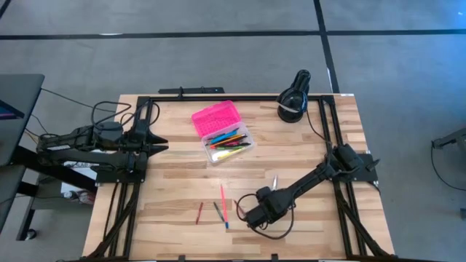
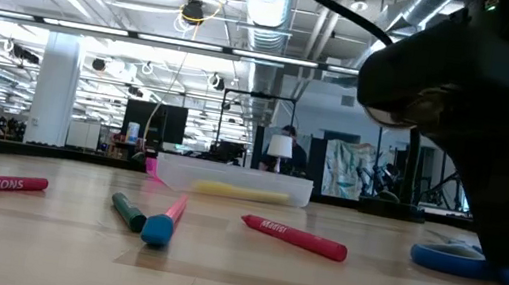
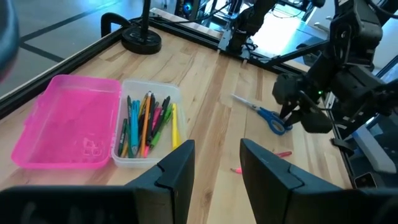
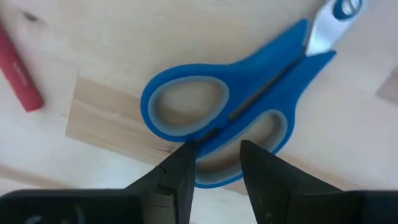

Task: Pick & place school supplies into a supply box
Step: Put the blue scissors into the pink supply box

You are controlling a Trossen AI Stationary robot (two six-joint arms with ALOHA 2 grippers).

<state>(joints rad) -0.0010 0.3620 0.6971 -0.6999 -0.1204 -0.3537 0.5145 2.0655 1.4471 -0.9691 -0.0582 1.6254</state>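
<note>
1. The supply box [image 1: 223, 134] lies open toward the far middle of the bench [image 1: 167, 196], its pink lid [image 1: 215, 116] folded flat back so the clear base [image 1: 231, 148] is free to take things from above; a bundle of pens and pencils [image 3: 146, 121] already lies lengthwise in it.
2. The right gripper [image 4: 214, 158] is down at the bench, on the near side of the box and well apart from it. Its fingers [image 4: 180, 171] stand parted astride the blue scissors [image 4: 230, 118], one fingertip on either side of the nearer handle loop, nothing yet pinched (a sensible place to take them, I judge, since the loop gives the fingers an edge to bite on).
3. Still loose, nearer than the box: a red crayon [image 1: 199, 212], a green pen [image 1: 217, 210] and a pink pencil with a blue tip [image 1: 224, 207], lying just beside the scissors' side of the bench.
4. The left gripper [image 3: 214, 168] waits raised, off to the left of the box, fingers apart and holding nothing.
</note>
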